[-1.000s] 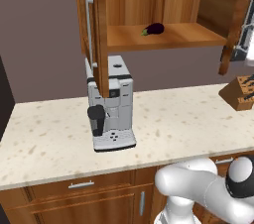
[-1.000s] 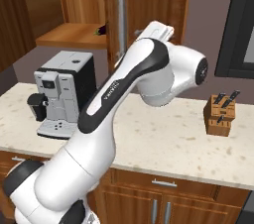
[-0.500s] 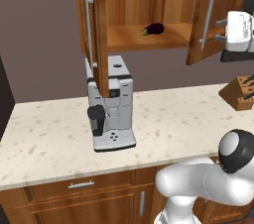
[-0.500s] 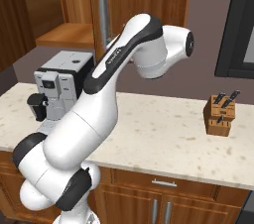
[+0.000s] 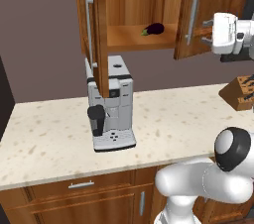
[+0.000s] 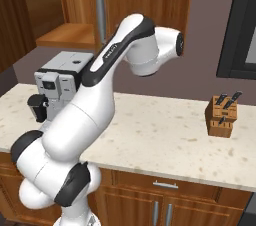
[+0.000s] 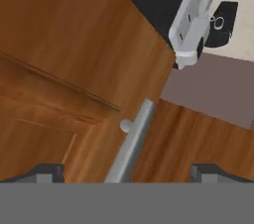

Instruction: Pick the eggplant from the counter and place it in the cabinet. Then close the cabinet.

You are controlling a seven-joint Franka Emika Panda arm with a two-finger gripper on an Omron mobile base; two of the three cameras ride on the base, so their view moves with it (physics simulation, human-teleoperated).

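Long beige speckled stone bench [image 5: 54, 139]: pale thick edge, brown wooden drawers beneath.

Reddish-brown wooden wall cabinet [image 5: 134, 5]: left door wide open and edge-on, right door [image 5: 198, 12] partly open with its long vertical silver bar handle [image 7: 130, 144] facing out.

Grey and black coffee machine [image 5: 110, 104]: upright on the bench, below the open left door.

White-cased end effector [image 7: 126, 171]: at the outer face of the right door, jaws spread wide, one dark fingertip either side of the bar handle, gripping nothing.

Wooden knife block [image 6: 221, 116]: on the bench, far right.

Small glossy dark purple eggplant [image 5: 154, 29]: lying on the cabinet's wooden shelf.
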